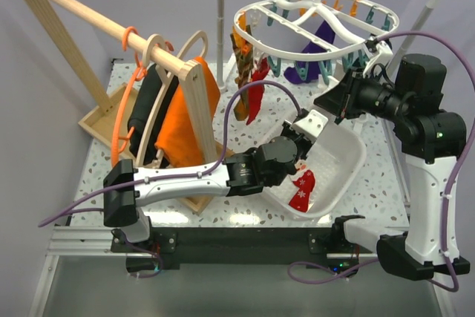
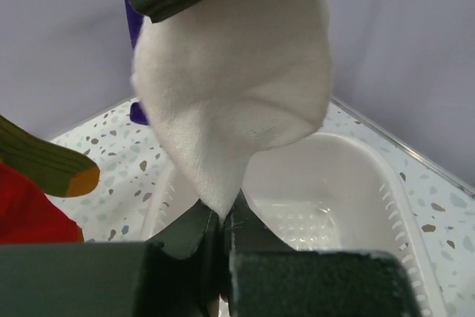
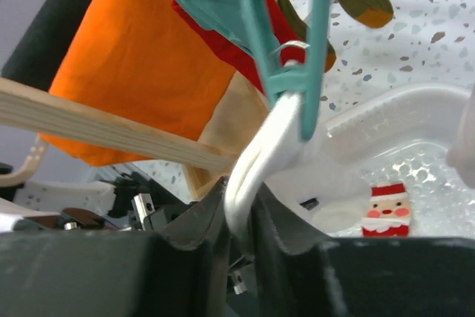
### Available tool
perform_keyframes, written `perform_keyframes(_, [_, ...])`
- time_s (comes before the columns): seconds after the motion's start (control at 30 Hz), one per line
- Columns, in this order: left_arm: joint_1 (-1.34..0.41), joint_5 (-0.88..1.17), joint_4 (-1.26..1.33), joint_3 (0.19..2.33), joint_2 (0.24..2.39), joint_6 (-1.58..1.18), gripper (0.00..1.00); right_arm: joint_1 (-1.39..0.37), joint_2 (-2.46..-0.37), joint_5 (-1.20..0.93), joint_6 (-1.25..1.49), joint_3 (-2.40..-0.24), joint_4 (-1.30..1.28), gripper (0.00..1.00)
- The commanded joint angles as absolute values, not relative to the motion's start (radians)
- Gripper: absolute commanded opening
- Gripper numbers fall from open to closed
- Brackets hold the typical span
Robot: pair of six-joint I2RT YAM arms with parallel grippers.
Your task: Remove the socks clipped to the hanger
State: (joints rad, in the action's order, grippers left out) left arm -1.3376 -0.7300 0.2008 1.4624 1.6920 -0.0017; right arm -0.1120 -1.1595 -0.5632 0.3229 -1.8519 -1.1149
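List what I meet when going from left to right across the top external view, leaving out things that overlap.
black cloth → orange cloth → hanging red sock → red Santa sock → right arm's white column

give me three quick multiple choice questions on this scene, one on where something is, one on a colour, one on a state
1. Where does the red Santa sock lie?
A on the tabletop; B in the white basket; C on the wooden rail.
2. What colour is the clip holding the white sock?
A orange; B white; C teal.
3. How do the left arm's jaws stand?
A shut on the white sock's tip; B wide open; C shut on a clip.

Answers:
1 B, the top view shows it on the basket floor.
2 C, the right wrist view shows teal prongs pinching the sock.
3 A, the left wrist view shows the sock's point pinched between them.
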Motion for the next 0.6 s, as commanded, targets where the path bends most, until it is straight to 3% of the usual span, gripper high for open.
perform_keyframes(0.0, [-1.342, -0.675, 0.252, 1.451, 1.618, 0.020, 0.00, -0.112, -1.144, -0.565, 0.321, -1.888, -1.141, 0.28])
perform_keyframes(0.27, [-1.345, -0.493, 0.189, 1.382, 1.508, -0.089, 0.00, -0.112, -1.193, -0.431, 0.258, -1.996, -1.190, 0.60])
perform_keyframes(0.57, [-1.345, -0.423, 0.164, 1.379, 1.488, -0.115, 0.00, -0.114, -1.236, -0.370, 0.190, -2.031, -1.164, 0.70])
